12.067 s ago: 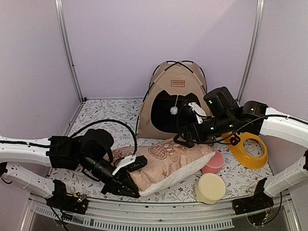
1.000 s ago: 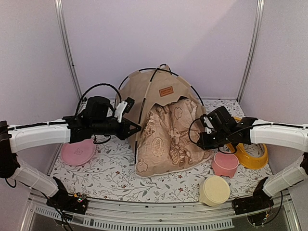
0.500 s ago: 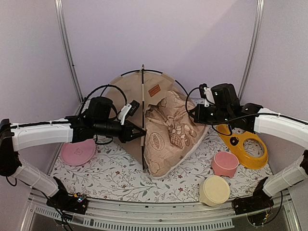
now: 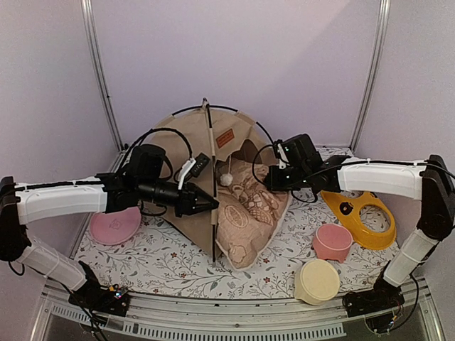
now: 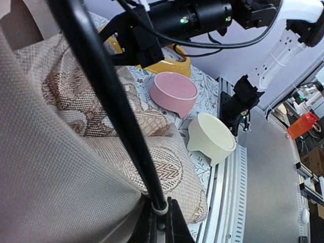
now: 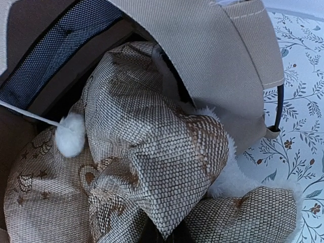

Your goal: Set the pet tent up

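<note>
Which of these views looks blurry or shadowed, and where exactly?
Top external: evenly lit and sharp across the pet tent. Left wrist: the black pole close to the lens is blurred, the pink bowl crisp. Right wrist: the cushion weave is sharp, the tent's interior at upper left dark.

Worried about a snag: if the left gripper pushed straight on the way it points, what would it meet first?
Most likely the cushion, which lies just past the pole that the left gripper grips. How much gap separates them is hard to judge.

Top overlooks all; wrist cameras closely share pet tent and cushion.
</note>
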{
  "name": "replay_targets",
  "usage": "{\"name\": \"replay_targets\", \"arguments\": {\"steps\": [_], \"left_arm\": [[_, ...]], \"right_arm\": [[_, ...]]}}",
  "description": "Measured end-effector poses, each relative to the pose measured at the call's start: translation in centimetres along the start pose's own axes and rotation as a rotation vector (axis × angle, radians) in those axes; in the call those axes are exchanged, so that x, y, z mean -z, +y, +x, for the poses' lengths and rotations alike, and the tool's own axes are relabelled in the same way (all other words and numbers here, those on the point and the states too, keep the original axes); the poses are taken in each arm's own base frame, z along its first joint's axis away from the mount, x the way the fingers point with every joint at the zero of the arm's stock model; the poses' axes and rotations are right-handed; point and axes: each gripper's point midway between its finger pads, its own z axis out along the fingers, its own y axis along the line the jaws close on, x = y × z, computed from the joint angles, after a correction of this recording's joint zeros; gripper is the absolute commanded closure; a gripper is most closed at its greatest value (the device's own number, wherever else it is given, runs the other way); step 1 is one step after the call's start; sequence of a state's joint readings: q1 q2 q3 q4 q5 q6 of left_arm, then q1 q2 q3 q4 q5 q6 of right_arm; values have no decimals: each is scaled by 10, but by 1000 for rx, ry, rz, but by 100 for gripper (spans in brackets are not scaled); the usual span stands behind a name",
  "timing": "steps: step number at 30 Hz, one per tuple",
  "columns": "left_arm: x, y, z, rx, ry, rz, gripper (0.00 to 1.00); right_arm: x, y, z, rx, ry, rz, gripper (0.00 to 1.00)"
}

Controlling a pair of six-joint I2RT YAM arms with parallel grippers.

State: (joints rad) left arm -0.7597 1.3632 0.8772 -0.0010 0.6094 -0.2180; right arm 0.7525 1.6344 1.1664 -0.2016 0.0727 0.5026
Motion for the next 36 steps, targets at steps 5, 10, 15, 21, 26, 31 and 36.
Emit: {"name": "replay_targets", "arguments": {"steps": [5,10,15,21,26,31,36], "left_arm": [[0,-13,2,-14,9,72,100],[-1,-26,2,-26,10,151,100],[-3,-41,1,-49,7,232,100],[-16,-56,-3,-68,24,315,100],[-28,-61,-8,-92,37,354,100],[-26,-49,-9,-96,30,315,100],[-5,-17,-4,-50,6,254,100]], "right_arm": [[-2,8,9,-3,3,0,100],[26,11,-11,-25,-103,8,100],[59,13,-53,-69,-269,25,100],[69,-1,-66,-125,-343,96,100],[67,-19,-64,-175,-354,147,100],[57,-40,-45,-189,-318,195,85],[49,-45,-23,-170,-250,190,46]]}}
